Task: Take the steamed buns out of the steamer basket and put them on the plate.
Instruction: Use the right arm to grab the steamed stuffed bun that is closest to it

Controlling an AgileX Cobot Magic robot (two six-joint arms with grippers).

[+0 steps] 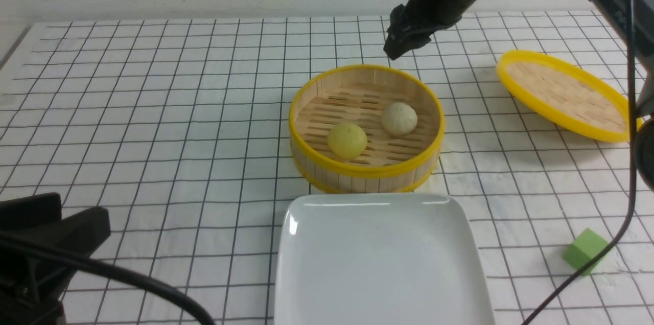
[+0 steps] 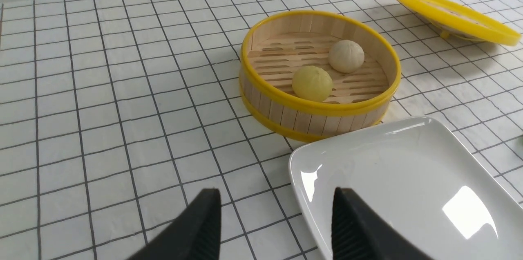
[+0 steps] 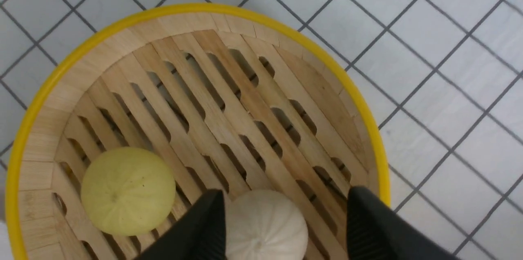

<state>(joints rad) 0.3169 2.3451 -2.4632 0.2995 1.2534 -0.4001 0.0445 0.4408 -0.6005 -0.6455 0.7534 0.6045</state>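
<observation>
The bamboo steamer basket (image 1: 366, 169) stands mid-table with two steamed buns on its slats: a pale yellow bun (image 1: 347, 140) in front and a beige-white bun (image 1: 399, 118) behind it to the right. Just in front lies the white plate (image 1: 380, 263), with nothing on it. My right gripper (image 1: 396, 51) hangs open above the basket's far rim. In the right wrist view its fingers (image 3: 369, 227) spread over the white bun (image 3: 265, 225), with the yellow bun (image 3: 127, 190) beside. My left gripper (image 2: 273, 211) is open, raised at the front left, well to the left of the plate.
The basket's shallow yellow-rimmed lid (image 1: 564, 94) leans tilted at the right back. A green cube (image 1: 585, 251) sits near the front right. A black cable (image 1: 621, 228) loops down on the right. A white cloth with a black grid (image 1: 153, 125) covers the table.
</observation>
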